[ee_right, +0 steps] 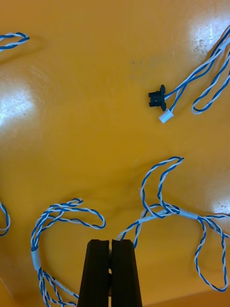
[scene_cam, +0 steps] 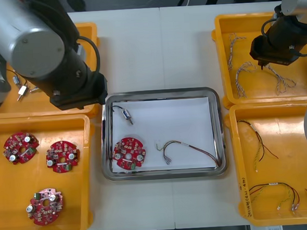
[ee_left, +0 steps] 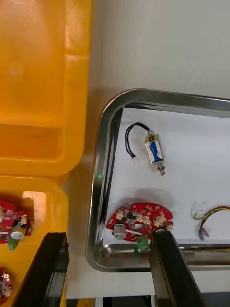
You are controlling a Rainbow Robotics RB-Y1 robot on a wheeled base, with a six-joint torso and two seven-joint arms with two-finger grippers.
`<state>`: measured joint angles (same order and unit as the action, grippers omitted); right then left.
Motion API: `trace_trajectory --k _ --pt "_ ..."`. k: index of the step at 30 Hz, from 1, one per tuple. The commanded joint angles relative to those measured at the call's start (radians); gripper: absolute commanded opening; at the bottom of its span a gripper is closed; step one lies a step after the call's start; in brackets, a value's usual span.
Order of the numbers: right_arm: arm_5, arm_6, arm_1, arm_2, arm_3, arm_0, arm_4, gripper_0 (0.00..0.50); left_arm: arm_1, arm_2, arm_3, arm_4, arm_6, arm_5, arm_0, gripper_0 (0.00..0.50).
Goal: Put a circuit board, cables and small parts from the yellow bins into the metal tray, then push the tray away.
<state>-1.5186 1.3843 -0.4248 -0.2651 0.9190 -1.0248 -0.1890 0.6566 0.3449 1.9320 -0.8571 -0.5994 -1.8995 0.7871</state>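
Right of the metal tray (scene_cam: 160, 95), over the far yellow bin (scene_cam: 252, 23), the right end effector (ee_right: 111, 242) hangs pinched shut and empty. I'd open it and straddle just one twisted cable (ee_right: 163, 208). The left end effector (ee_left: 108, 237) gapes beside the tray. The tray holds one circuit board (scene_cam: 128, 152), one small metal part (scene_cam: 126, 114) and one red and yellow cable (scene_cam: 189, 146). Left of it lie three spare boards (scene_cam: 63, 156).

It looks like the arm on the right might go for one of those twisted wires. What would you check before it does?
1. Right claw open for a grab: not ok, shut together on nothing.
2. Blue and white cable lies just ahead of it: ok.
3. Circuit board in the metal tray: ok.
4. Small metal part and red and yellow cable in tray: ok.
5. Left claw open and empty by the tray's left rim: ok.
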Motion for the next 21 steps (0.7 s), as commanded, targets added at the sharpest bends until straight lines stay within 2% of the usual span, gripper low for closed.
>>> trace_trajectory --k 1,2,3,4,7,14,18,21 --pt "-0.006 -0.030 0.008 -0.009 0.027 -0.051 0.011 0.312 0.090 -0.070 0.033 -0.063 0.033 -0.020 0.047 0.500" --pt "-0.005 -0.028 0.008 -0.009 0.027 -0.051 0.011 0.414 0.104 -0.080 0.033 -0.077 0.026 -0.020 0.047 0.500" --pt "-0.006 -0.028 0.008 -0.009 0.027 -0.051 0.011 0.477 0.124 -0.080 0.030 -0.088 0.013 -0.020 0.050 0.500" --pt "-0.006 -0.028 0.008 -0.009 0.027 -0.051 0.013 0.498 0.133 -0.081 0.028 -0.095 0.003 -0.020 0.050 0.500" --pt "-0.006 -0.030 0.003 -0.009 0.029 -0.051 0.014 0.500 0.184 -0.093 -0.005 -0.146 -0.065 -0.020 0.052 0.500" --pt "-0.035 -0.025 -0.028 -0.009 0.044 -0.051 0.011 0.500 0.239 -0.147 -0.094 -0.217 -0.210 -0.020 0.057 0.500" --pt "-0.087 -0.002 -0.063 -0.009 0.083 -0.046 -0.003 0.500 0.252 -0.165 -0.163 -0.221 -0.303 -0.020 0.086 0.500" --pt "-0.110 0.075 -0.083 -0.009 0.119 -0.028 -0.013 0.500 0.255 -0.185 -0.212 -0.221 -0.365 -0.020 0.100 0.500"
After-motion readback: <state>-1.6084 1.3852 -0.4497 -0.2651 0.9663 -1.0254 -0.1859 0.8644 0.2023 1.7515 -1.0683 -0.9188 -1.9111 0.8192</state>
